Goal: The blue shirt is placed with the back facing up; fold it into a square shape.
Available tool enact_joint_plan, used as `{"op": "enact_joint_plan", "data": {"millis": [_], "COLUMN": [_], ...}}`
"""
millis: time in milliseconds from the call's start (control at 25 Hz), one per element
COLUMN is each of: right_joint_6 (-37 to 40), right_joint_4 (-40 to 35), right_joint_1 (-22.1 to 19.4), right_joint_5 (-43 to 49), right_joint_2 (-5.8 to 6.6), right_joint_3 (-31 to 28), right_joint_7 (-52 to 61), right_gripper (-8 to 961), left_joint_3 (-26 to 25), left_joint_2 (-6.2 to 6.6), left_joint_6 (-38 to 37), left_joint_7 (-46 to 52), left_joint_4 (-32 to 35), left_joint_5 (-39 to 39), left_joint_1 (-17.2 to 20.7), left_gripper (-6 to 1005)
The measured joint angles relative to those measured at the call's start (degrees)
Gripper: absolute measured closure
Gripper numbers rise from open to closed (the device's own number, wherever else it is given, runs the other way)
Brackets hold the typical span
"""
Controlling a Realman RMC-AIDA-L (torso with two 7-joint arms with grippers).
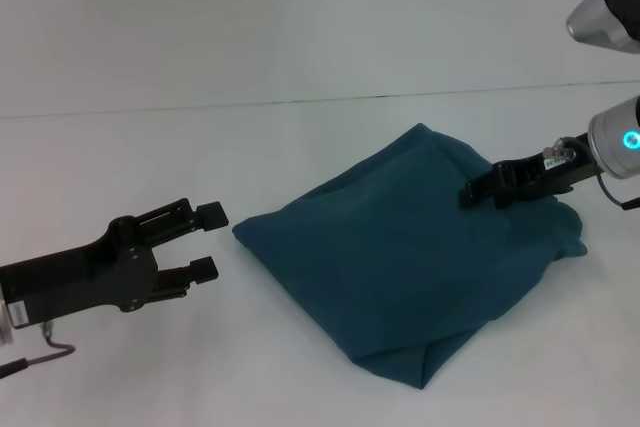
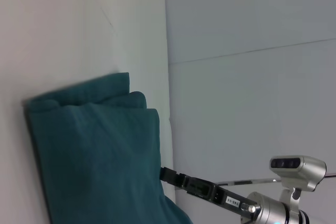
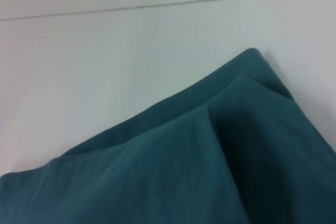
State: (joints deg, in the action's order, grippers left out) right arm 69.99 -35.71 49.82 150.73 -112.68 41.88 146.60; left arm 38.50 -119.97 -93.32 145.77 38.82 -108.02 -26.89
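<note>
Head view: one folded blue shirt (image 1: pixel 400 257), two grippers, left gripper (image 1: pixel 208 241) and right gripper (image 1: pixel 480 192).

The blue shirt (image 1: pixel 400 247) is soft, matt cloth with gentle creases. The tabletop (image 1: pixel 150 147) looks smooth, matt white. The left gripper (image 1: pixel 210 242) is matt black; the right arm's wrist (image 1: pixel 615 142) is satin silver metal.

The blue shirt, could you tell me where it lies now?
In the head view, the blue shirt lies folded right of centre on the white table, between both grippers.
</note>
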Motion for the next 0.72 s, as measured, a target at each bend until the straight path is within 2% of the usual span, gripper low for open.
{"op": "enact_joint_plan", "data": {"millis": [360,720], "right_joint_6": [0.0,-3.7], "right_joint_4": [0.4,3.7], "right_joint_1": [0.4,-0.3], "right_joint_5": [0.4,-2.4], "right_joint_2": [0.27,-0.46], "right_joint_3": [0.7,0.5], "right_joint_7": [0.0,-1.6], "right_gripper": [361,364], "left_joint_3": [1.1,0.9], "left_joint_2": [-0.48,-0.53], "left_joint_6": [1.5,1.6], "left_joint_7": [0.3,0.2], "left_joint_4": [-0.3,-0.3], "left_joint_5": [-1.9,-1.9], "left_joint_1": [-0.4,-0.4], "left_gripper": [62,62]}}
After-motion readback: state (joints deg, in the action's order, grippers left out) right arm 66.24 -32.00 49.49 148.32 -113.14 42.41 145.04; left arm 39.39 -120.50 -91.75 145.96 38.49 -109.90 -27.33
